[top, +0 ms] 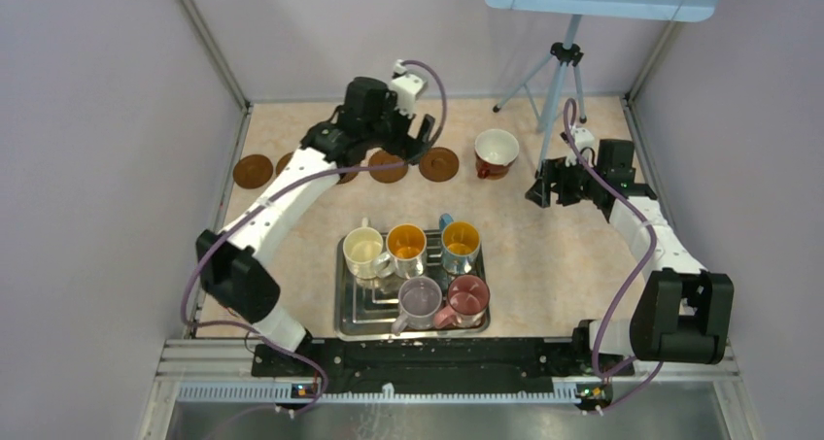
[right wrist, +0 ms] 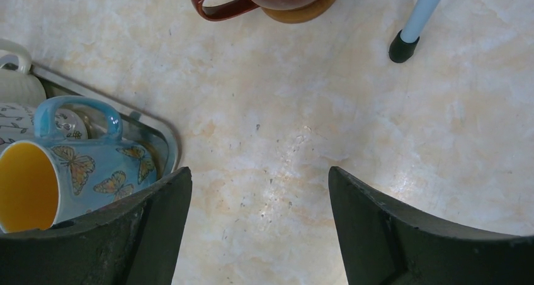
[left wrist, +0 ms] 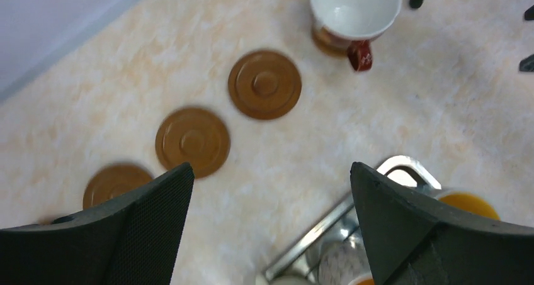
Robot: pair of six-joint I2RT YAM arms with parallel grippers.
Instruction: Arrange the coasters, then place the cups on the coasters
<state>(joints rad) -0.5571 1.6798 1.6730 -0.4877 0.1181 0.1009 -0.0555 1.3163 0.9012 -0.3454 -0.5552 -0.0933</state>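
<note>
- Top external view: silver tray (top: 369,314) on the desk (top: 564,265), just ahead of the arm bases, loaded with five mugs.
- On the tray's far row, left to right: cream mug (top: 364,251), orange-lined mug (top: 406,241), blue-handled mug (top: 460,238) with a yellow inside.
- On the tray's near row: lilac mug (top: 420,299), then pink mug (top: 468,297) to its right.
- Beyond the tray, toward the back wall: brown coasters (top: 438,163) in a row, flat on the desk and apart from one another, partly hidden under the left arm (top: 282,202).
- Beyond the tray's far right corner: dark red mug (top: 496,152), white inside, upright on a coaster at the right end of that row, handle turned toward the tray.
- Left jaws: spread wide, gripping nothing, hovering over the coaster row beyond the tray's left half.
- From the left wrist view: three bare coasters in a line, bare desk and part of the loaded tray between the black fingers (left wrist: 145,228), a tray corner low on the right.
- Right jaws: parted wide, holding nothing, above bare desk to the right of the tray's far end.
- From the right wrist view: butterfly-printed side of the blue-handled mug at the tray's corner, just beside one finger; tripod foot (right wrist: 400,49) farther out, well apart from the tray.
</note>
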